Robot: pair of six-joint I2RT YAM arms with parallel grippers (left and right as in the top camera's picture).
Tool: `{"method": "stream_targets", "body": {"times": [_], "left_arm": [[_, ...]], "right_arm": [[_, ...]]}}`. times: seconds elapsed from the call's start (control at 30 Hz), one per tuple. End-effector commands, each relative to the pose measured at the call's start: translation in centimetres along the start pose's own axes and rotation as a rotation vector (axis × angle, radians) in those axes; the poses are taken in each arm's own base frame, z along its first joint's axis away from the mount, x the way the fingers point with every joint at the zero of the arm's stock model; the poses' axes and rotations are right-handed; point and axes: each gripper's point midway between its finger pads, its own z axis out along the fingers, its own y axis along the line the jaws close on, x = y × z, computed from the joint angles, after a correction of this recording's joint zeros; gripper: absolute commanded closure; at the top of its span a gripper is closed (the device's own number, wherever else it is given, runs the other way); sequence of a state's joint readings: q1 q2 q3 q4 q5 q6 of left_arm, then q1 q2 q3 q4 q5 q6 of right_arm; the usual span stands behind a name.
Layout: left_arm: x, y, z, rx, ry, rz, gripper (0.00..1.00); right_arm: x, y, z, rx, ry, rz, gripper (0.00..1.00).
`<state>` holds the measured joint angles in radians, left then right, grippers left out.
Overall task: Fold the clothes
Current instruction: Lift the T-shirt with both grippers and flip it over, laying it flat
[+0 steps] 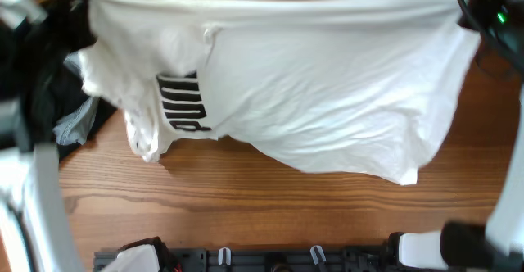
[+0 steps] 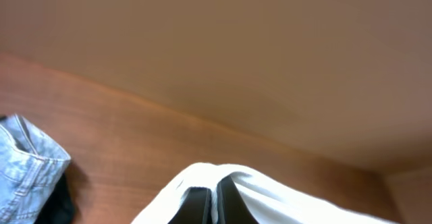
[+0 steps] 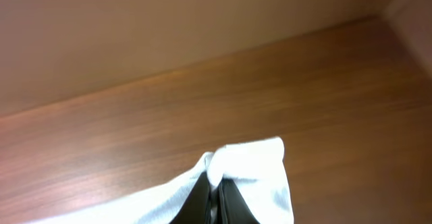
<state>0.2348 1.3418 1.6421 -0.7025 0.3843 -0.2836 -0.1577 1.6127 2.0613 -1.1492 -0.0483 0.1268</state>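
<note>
The white T-shirt (image 1: 327, 83) with a black block-stripe logo (image 1: 182, 102) hangs stretched across the far side of the table, held up at its two upper corners. My left gripper (image 1: 70, 6) is shut on its left corner; in the left wrist view the black fingers (image 2: 214, 204) pinch white cloth (image 2: 270, 200). My right gripper (image 1: 475, 10) is shut on the right corner; in the right wrist view the fingers (image 3: 216, 198) pinch white cloth (image 3: 250, 166). The shirt's lower edge droops unevenly, lowest at the right.
A black garment (image 1: 74, 100) and a light-blue denim piece (image 1: 74, 129) lie at the left, partly under the shirt; the denim also shows in the left wrist view (image 2: 27, 166). The wooden table (image 1: 246, 206) runs in front. Black arm bases (image 1: 246, 260) stand at the near edge.
</note>
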Motion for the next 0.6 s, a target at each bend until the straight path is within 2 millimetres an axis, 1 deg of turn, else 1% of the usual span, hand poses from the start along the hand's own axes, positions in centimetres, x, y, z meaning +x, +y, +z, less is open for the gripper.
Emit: {"method": "stream_targets", "body": {"times": [0.0,0.03,0.07,0.1,0.13,0.17,0.2,0.23,0.27,0.3,0.33,0.37,0.4,0.43,0.47,0.5,0.53,0.57], "left_arm": [[0.0,0.9,8.0,0.024,-0.004,0.096,0.96],[-1.3,0.3,10.0,0.061,-0.068,0.125,0.96],[-3.1,-0.6,11.0,0.102,-0.152,0.126,0.96],[-5.0,-1.5,11.3,0.145,-0.236,0.1,0.96],[-8.6,-3.2,10.1,0.23,-0.394,0.046,0.96],[-11.2,-4.3,8.5,0.268,-0.502,0.03,0.96],[-13.5,-5.4,6.7,0.291,-0.581,0.046,0.96],[-14.9,-6.2,5.4,0.299,-0.622,0.056,0.96],[-16.9,-7.5,3.3,0.315,-0.676,0.077,0.96],[-18.3,-8.4,1.6,0.329,-0.715,0.092,0.96],[-19.3,-9.4,0.1,0.345,-0.728,0.104,0.96],[-18.8,-9.4,0.2,0.327,-0.662,0.108,0.96],[-17.8,-8.8,1.1,0.293,-0.604,0.109,0.96],[-16.5,-7.8,2.3,0.253,-0.533,0.098,0.96],[-13.2,-5.8,4.6,0.179,-0.374,0.059,0.96],[-9.3,-3.9,6.6,0.108,-0.21,0.032,0.96],[-5.3,-2.2,8.3,0.046,-0.049,-0.003,0.96],[0.2,-0.3,9.9,-0.025,0.16,-0.066,0.96]], "right_arm": [[-2.5,0.5,6.7,-0.046,-0.048,0.028,0.96],[-4.3,0.6,8.2,-0.058,-0.112,0.082,0.96],[-6.6,0.9,9.1,-0.078,-0.201,0.114,0.96],[-8.6,1.1,9.1,-0.1,-0.284,0.149,0.96],[-11.8,1.7,7.9,-0.146,-0.415,0.197,0.96],[-14.1,2.0,6.1,-0.176,-0.508,0.219,0.96],[-15.8,2.2,4.4,-0.196,-0.575,0.227,0.96],[-16.9,2.2,3.0,-0.204,-0.619,0.225,0.96],[-18.2,2.0,1.3,-0.205,-0.664,0.223,0.96],[-19.0,1.1,-0.1,-0.172,-0.698,0.232,0.96],[-19.2,-0.1,-0.9,-0.134,-0.702,0.237,0.96],[-18.6,-0.9,-0.6,-0.103,-0.67,0.221,0.96],[-17.9,-1.4,-0.1,-0.078,-0.635,0.2,0.96],[-16.8,-2.0,0.9,-0.043,-0.585,0.179,0.96],[-13.1,-3.8,3.8,0.071,-0.417,0.156,0.96],[-10.7,-4.5,5.4,0.115,-0.314,0.143,0.95],[-7.1,-5.3,7.9,0.152,-0.164,0.121,0.96],[-3.8,-5.7,10.0,0.172,-0.029,0.103,0.96]]}}
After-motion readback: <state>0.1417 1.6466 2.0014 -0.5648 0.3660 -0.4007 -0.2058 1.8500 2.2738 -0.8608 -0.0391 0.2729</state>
